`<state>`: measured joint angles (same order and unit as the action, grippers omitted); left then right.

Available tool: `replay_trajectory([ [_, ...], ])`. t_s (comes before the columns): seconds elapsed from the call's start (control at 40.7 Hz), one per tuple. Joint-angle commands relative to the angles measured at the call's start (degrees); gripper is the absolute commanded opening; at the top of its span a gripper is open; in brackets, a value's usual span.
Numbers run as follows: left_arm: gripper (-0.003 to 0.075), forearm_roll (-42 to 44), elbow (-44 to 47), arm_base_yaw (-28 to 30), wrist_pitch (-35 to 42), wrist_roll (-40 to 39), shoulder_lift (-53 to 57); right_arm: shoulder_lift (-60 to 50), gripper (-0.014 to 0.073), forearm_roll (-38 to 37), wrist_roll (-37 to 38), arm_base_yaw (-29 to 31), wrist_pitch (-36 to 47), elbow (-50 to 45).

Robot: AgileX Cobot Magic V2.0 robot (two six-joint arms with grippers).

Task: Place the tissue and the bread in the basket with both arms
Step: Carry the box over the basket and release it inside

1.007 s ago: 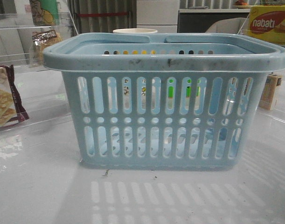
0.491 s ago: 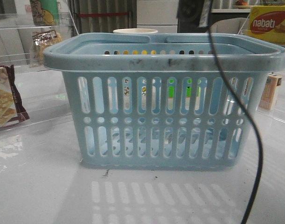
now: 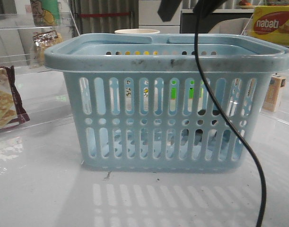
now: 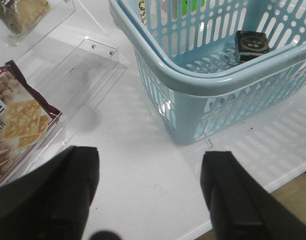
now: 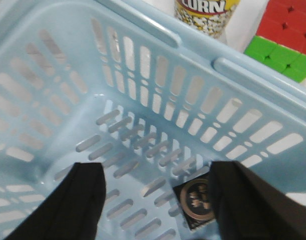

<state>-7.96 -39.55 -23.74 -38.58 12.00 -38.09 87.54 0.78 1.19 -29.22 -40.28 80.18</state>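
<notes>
The light blue basket (image 3: 168, 56) stands mid-table; it also shows in the left wrist view (image 4: 203, 85) and the right wrist view (image 5: 52, 75). The black-and-white tissue packet (image 5: 198, 202) lies flat on the basket floor, also seen in the left wrist view (image 4: 252, 45). My right gripper (image 5: 158, 172) is open and empty above the basket's inside, the tissue below near one finger; it shows at the top of the front view (image 3: 188, 8). My left gripper (image 4: 150, 160) is open and empty over bare table off the basket's corner. The bread (image 3: 45, 43) rests on a clear shelf at the back left.
A maroon-edged cracker packet (image 4: 17, 125) lies in a clear tray (image 4: 92, 65) left of the basket. A popcorn cup (image 5: 203, 12) and a colour cube (image 5: 285, 42) stand behind the basket. A Nabati box (image 3: 274, 23) is back right. A black cable (image 3: 250, 151) hangs before the basket.
My right arm has come into the front view from the right and moved left over the basket, its cable swinging left with it. The basket has not moved.
</notes>
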Motion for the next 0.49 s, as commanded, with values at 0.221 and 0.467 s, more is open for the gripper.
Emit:
replay_trajectory([
  [0.221,0.0496,-0.5,-1.6,-0.4,4.4,0.0,-0.3,-21.1,0.0547,-2.5,-0.3,-1.8,6.4,-13.9],
  [0.467,0.0496,-0.5,-1.6,-0.4,4.4,0.0,-0.3,-35.5,0.0547,-2.7,-0.2,-1.8,5.3,-25.8],
])
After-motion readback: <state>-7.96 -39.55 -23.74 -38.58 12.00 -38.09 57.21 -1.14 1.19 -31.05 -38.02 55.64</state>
